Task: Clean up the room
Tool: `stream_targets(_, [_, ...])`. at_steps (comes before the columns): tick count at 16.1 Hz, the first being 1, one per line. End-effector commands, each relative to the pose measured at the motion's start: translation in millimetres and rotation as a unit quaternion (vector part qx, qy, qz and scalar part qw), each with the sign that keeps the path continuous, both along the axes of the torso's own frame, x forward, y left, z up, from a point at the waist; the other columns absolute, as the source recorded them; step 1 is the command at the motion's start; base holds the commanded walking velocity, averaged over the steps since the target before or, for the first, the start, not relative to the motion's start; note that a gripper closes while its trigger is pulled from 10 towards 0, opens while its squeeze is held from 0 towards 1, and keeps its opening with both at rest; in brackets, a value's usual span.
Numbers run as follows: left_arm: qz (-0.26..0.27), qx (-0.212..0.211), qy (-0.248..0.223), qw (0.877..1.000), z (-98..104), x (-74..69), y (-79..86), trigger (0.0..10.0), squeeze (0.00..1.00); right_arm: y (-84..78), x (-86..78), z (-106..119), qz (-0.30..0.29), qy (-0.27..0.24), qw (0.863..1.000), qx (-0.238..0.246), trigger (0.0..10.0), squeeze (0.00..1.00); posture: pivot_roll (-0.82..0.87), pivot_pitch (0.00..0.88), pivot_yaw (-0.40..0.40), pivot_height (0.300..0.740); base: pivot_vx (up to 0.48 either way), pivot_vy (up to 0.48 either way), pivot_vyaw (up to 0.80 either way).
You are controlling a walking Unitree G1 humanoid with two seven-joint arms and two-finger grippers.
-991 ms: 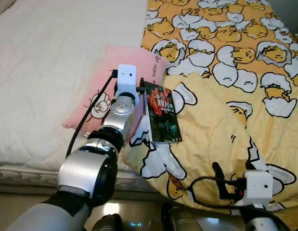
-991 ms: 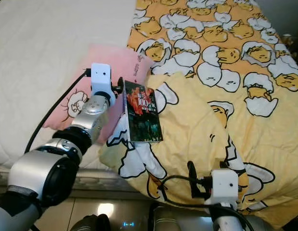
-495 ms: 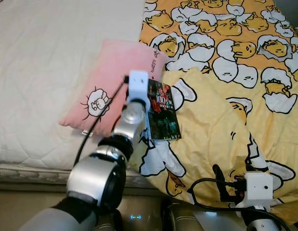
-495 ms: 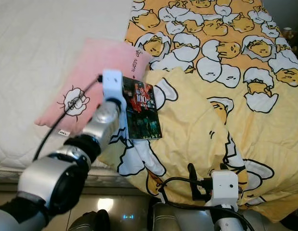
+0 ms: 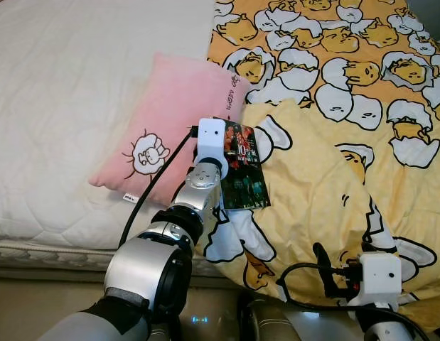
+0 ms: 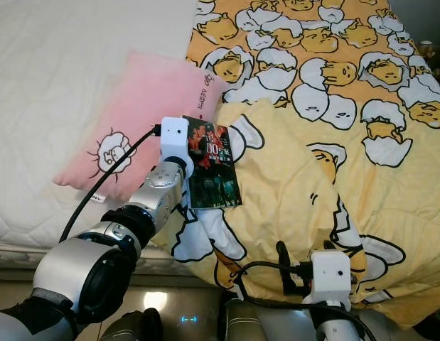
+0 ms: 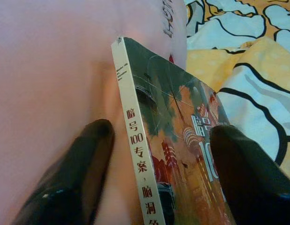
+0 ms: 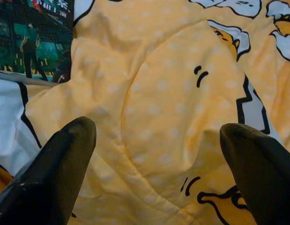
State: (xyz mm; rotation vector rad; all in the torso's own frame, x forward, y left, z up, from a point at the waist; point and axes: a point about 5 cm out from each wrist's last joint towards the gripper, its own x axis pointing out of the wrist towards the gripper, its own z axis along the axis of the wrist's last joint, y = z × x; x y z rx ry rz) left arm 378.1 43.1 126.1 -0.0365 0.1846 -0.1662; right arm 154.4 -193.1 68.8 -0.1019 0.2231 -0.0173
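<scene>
Pink pillow (image 5: 178, 114), yellow egg-patterned blanket (image 5: 333, 142) (white sheet (image 5: 77, 71) alongside).

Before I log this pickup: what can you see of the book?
The book is a paperback with a dark, red-and-green cover and a pale spine printed with characters. It lies on the yellow egg-print quilt, its spine edge against the pink pillow. The left gripper straddles that spine, fingers open.

Left gripper (image 7: 159, 173) fingers spread astride the book's (image 7: 173, 131) spine — one perhaps touching the pink pillow (image 7: 51, 70).
</scene>
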Motion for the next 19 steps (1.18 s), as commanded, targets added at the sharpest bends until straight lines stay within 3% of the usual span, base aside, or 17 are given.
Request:
stream_targets(1, [-0.015,-0.010,0.042,0.999,-14,-6.9,-6.5,0.0,0.00,-3.5,-0.9,1,0.001,0.004,1.000,-0.006,10.0,0.00,-0.36,0.198,-0.049,0.740,0.000,0.000,0.00])
stream_targets(7, [-0.039,0.010,0.049,0.998,-18,-8.8,-8.2,0.0,0.00,-2.2,4.9,0,0.004,0.002,1.000,-0.005,10.0,0.00,-0.34,0.193,-0.045,0.740,0.000,0.000,0.00])
stream_targets(10, [-0.053,-0.028,0.043,0.997,-15,-7.7,-7.8,0.0,0.00,2.2,9.3,-2,0.011,0.003,1.000,0.003,10.0,0.00,-0.32,0.200,-0.046,0.740,0.000,0.000,0.00])
stream_targets(13, [-0.058,-0.032,0.039,0.997,-13,-6.9,-7.7,0.0,0.00,1.6,11.4,-3,0.012,0.004,1.000,0.003,10.0,0.00,-0.32,0.194,-0.044,0.740,0.000,0.000,0.00])
stream_targets(16, [-0.044,-0.056,-0.013,0.997,5,1.0,-2.2,0.0,0.00,2.6,17.4,-4,0.014,0.000,1.000,0.005,10.0,0.00,-0.32,0.174,-0.040,0.740,0.000,0.000,0.00])
stream_targets(17, [-0.057,-0.056,-0.055,0.995,19,4.2,-4.2,0.0,0.00,2.5,21.1,-4,0.014,-0.002,1.000,0.006,10.0,0.00,-0.31,0.167,-0.042,0.740,0.000,0.000,0.00])
stream_targets(19, [-0.079,-0.058,-0.071,0.993,25,4.0,-10.7,0.0,0.00,2.8,25.3,-5,0.019,-0.002,1.000,0.006,10.0,0.00,-0.30,0.161,-0.048,0.740,0.000,0.000,0.00])
